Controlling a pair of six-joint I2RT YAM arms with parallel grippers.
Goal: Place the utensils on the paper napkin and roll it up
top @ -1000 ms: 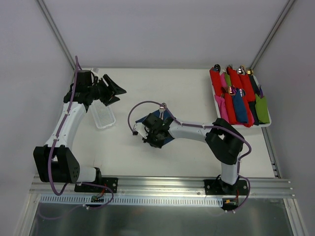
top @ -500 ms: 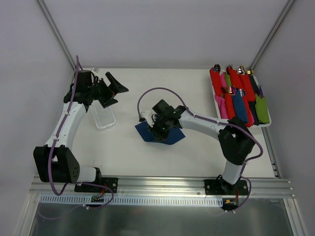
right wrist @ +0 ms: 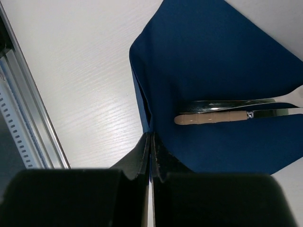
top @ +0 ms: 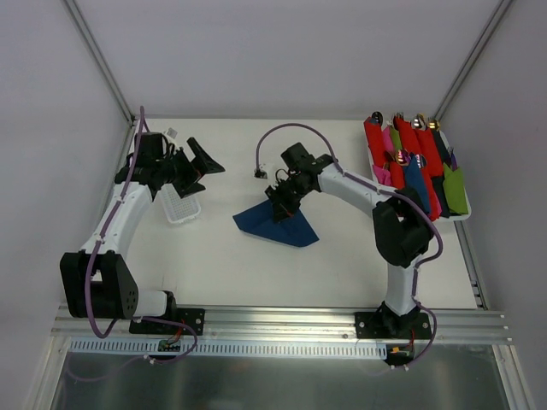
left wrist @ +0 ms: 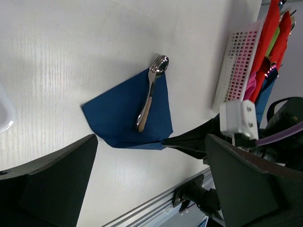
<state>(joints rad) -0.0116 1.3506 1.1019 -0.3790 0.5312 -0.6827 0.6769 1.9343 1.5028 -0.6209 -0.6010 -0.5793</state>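
The dark blue paper napkin lies mid-table, one edge pulled up. My right gripper is shut on that edge; in the right wrist view the gripper pinches the fold of the napkin. The two utensils, a tan handle and a silver one, lie side by side on the napkin. The left wrist view shows them on the napkin, with the spoon bowl past its far corner. In the top view the right gripper hides them. My left gripper is open and empty, above the table's left side.
A white tray at the far right holds several red, pink, green and blue rolls with utensil tips; it also shows in the left wrist view. A small white basket sits below my left gripper. The near metal rail borders the table.
My right gripper has moved away from the bases across the napkin, pulling its pinched edge up and back. My left gripper has shifted slightly.
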